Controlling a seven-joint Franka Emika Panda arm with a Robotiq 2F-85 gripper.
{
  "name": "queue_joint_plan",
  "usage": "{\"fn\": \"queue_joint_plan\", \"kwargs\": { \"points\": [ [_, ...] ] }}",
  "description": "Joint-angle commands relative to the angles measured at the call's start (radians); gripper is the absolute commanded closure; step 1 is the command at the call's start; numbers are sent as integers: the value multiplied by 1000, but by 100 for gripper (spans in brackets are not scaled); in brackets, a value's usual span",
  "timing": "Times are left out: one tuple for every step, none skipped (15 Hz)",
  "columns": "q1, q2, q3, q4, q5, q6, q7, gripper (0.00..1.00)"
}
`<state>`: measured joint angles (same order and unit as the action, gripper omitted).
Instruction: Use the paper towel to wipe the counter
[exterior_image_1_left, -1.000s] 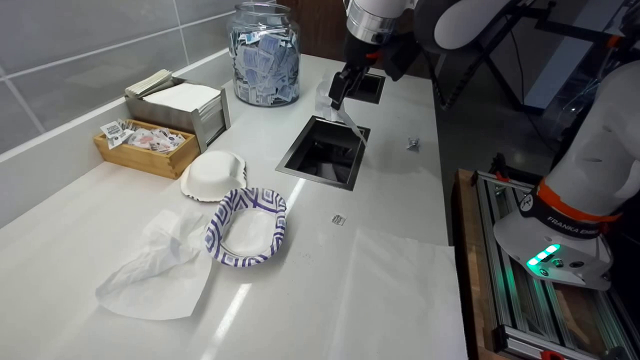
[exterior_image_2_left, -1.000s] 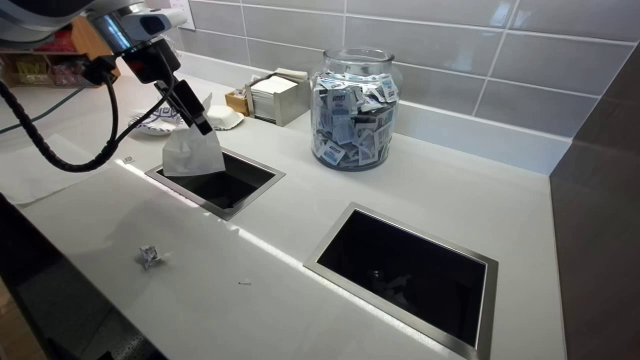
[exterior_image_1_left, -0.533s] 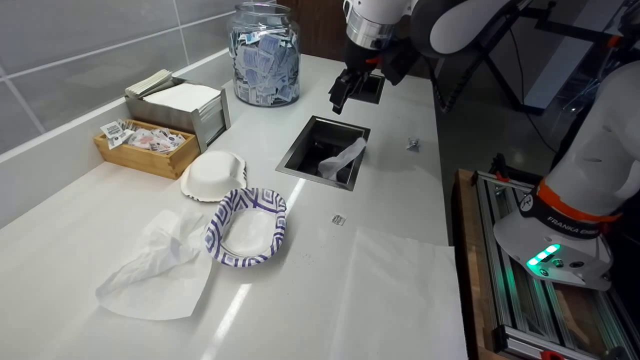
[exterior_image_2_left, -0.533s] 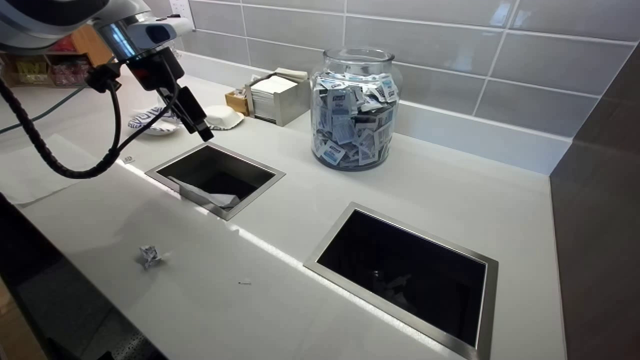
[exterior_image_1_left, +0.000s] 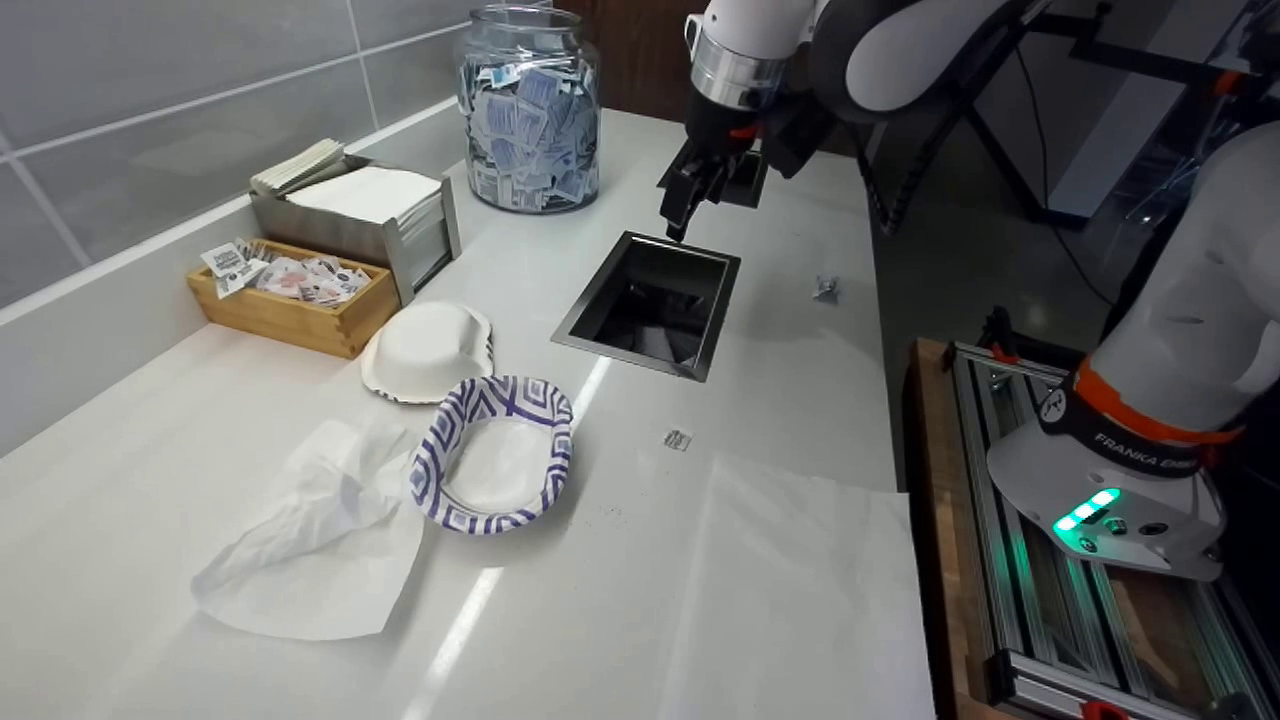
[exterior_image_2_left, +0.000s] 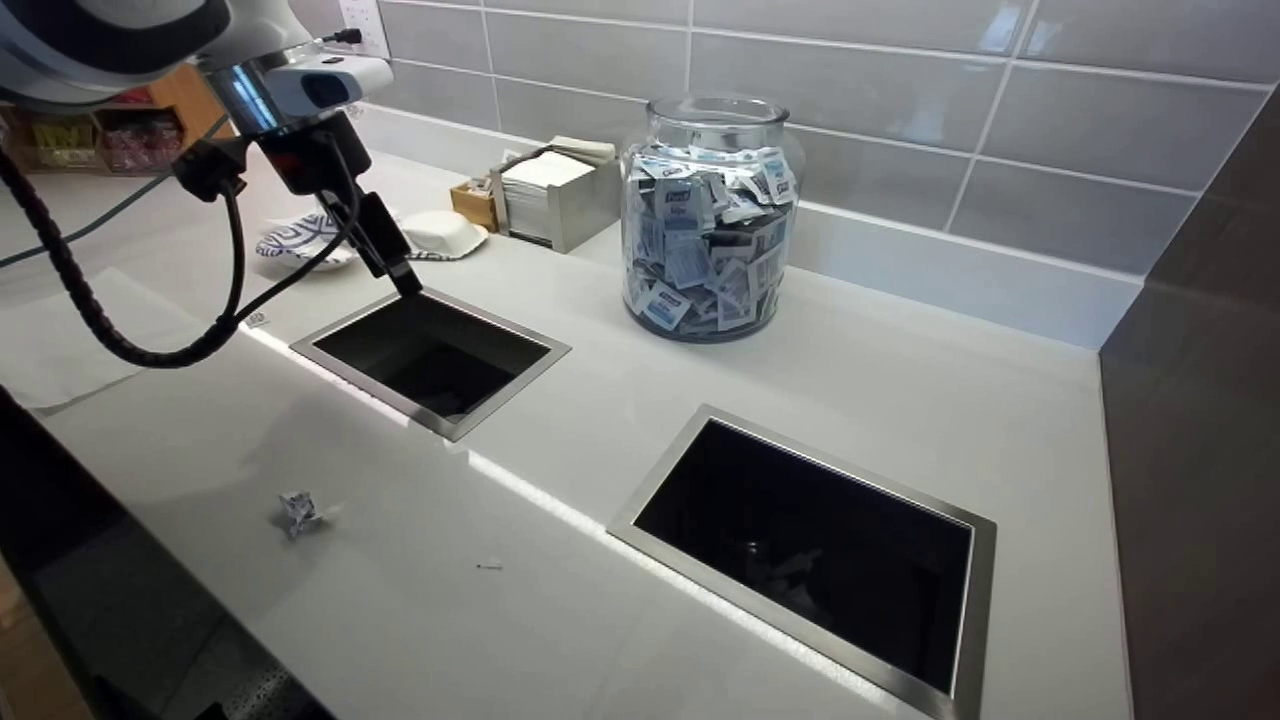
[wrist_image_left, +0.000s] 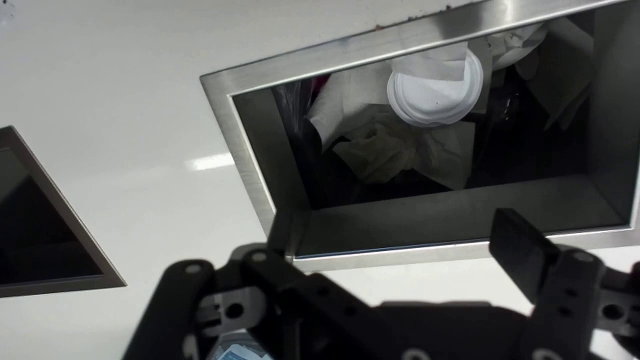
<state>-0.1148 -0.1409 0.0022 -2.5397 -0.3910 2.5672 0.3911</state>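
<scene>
Steel-rimmed bin (wrist_image_left: 350, 52) of crumpled paper (wrist_image_left: 385, 155), gripper (wrist_image_left: 396, 230) — jaws apart, glass jar (exterior_image_2_left: 718, 118) of packets (exterior_image_2_left: 688, 262)

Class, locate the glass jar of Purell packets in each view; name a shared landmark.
In an exterior view: glass jar, top, left of centre.
In an exterior view: glass jar, upper half, right of centre.
Wrist view: glass jar, sliver at bottom, left of centre.
Shared landmark: bin opening nearest the gripper.
</scene>
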Motion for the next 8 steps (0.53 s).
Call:
{"fn": "queue_joint_plan", "kwargs": {
  "points": [
    [26,-60,14,-37,77,-10,19,0],
    [31,-82,22,-46,100,-11,46,0],
    [34,-115,36,-59,103,-13,91,0],
    [34,-143,50,-69,106,-13,132,0],
    [24,-170,71,-77,89,-15,196,0],
    [17,-198,89,-86,88,-25,243,0],
    [7,-228,109,-95,88,-41,299,0],
    [5,-254,121,-104,97,-49,336,0]
  ]
}}
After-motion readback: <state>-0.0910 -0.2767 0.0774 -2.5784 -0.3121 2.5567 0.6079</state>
